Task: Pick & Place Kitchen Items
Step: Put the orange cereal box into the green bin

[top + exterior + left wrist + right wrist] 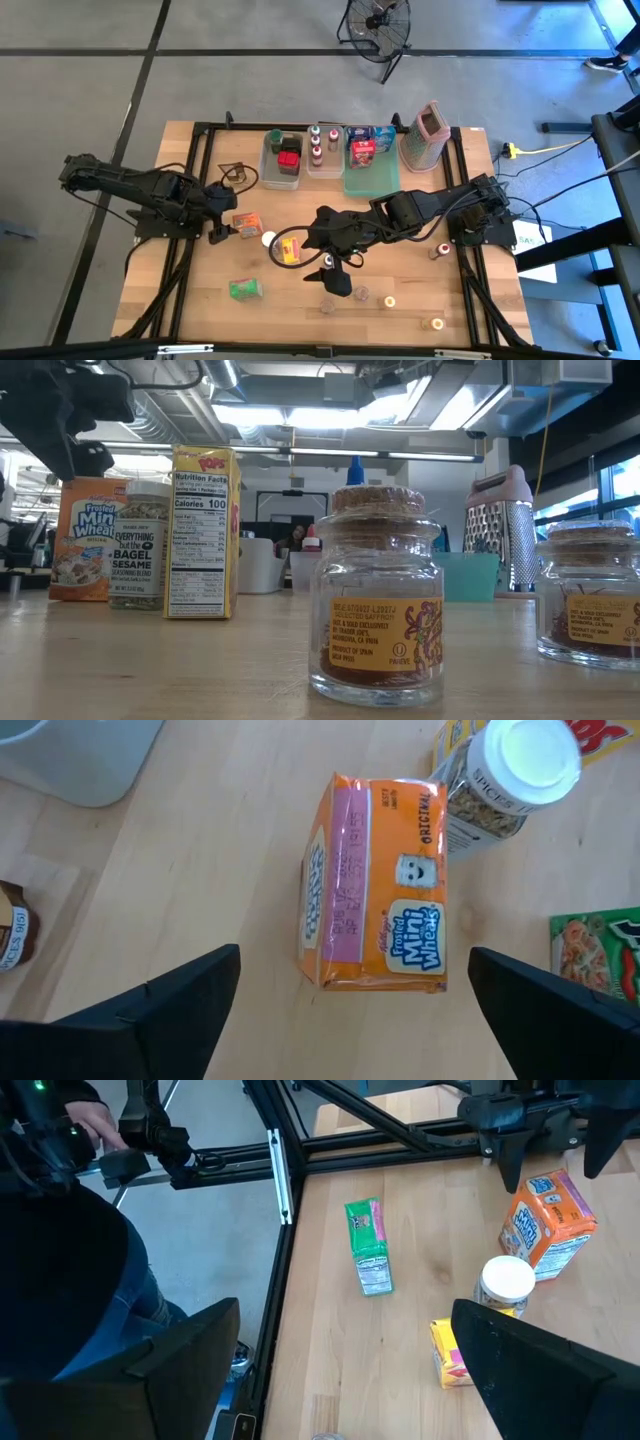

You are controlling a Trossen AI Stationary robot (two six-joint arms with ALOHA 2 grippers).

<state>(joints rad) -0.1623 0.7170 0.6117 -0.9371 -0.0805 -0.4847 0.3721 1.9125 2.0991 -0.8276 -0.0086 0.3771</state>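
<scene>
The left gripper (pixel 214 235) hovers with fingers spread wide and empty just beside the orange Mini-Wheats box (pixel 247 222), which stands on the table (pixel 180 290). The right gripper (pixel 327 264), likewise open and empty, sits mid-table near the yellow box (pixel 288 250) and the seasoning bottle (pixel 268 240).

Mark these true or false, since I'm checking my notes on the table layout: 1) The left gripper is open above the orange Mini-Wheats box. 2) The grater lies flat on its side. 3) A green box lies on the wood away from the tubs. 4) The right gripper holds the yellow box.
1) True: the left gripper is open over the orange Mini-Wheats box.
2) False: the grater stands upright.
3) True: the green box lies alone on the wood.
4) False: the right gripper is open and empty; the yellow box sits on the table.
</scene>
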